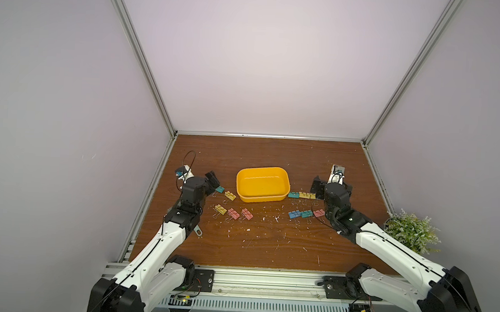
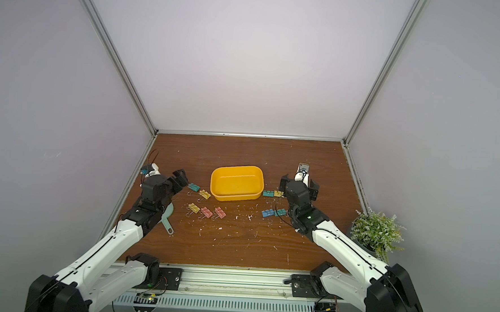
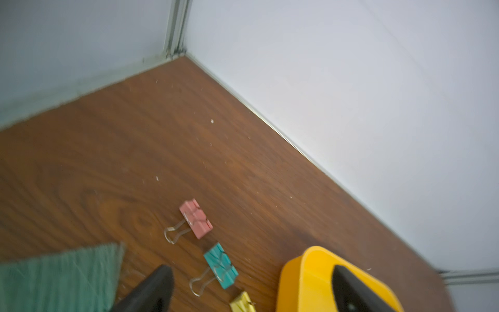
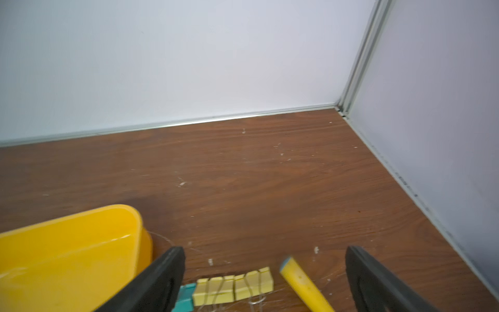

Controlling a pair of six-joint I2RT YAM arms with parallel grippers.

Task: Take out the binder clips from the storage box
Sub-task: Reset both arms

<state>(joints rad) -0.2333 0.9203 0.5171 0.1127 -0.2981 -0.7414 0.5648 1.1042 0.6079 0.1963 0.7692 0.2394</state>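
Hovering well above the table with left gripper (image 3: 251, 270) and right gripper (image 4: 263, 252) fingers spread wide, holding nothing. Storage box (image 1: 262, 199) bare inside, binder clips (image 1: 233, 213) out at its 8 and 4 o'clock. Could snag a wire handle or shunt the box if dragged back low.

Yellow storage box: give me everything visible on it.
The storage box is a shallow yellow tray, glossy plastic by its look, rectangular with rounded corners and a plain rim. It sits upright and open on the wooden table, about midway across its width. Both top views show it empty. Binder clips lie beside it on both sides; none seems to touch it.
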